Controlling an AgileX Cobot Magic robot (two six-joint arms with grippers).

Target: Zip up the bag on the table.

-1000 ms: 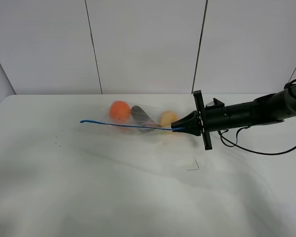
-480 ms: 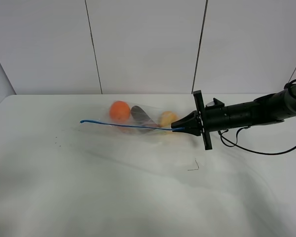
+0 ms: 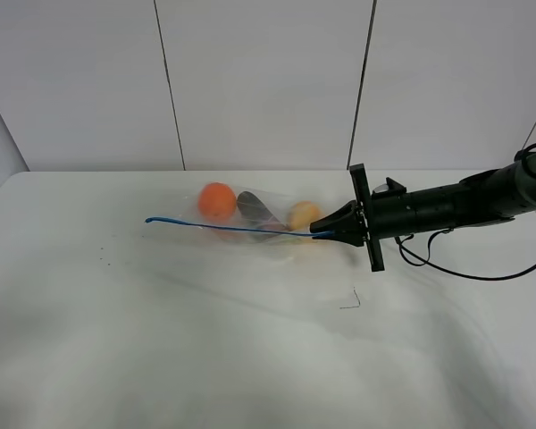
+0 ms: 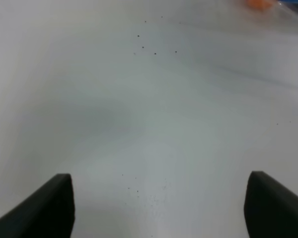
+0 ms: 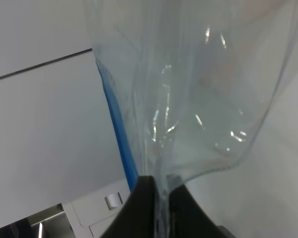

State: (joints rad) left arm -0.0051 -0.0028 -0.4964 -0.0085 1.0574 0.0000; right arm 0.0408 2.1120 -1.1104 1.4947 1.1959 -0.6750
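A: Status of the right gripper?
B: Jaws pinched on the bag at the right end of its blue zipper. No change from the earlier frames.

A: Bag location?
B: On the table, rear centre, unmoved; orange inside.

A: Left gripper?
B: Jaws spread above bare table, well apart from the bag.

— Can any text, label, brand or number be read anywhere?

— None can be read. No lettering is seen on the clear floppy plastic zip bag, and none on the plain white tabletop.
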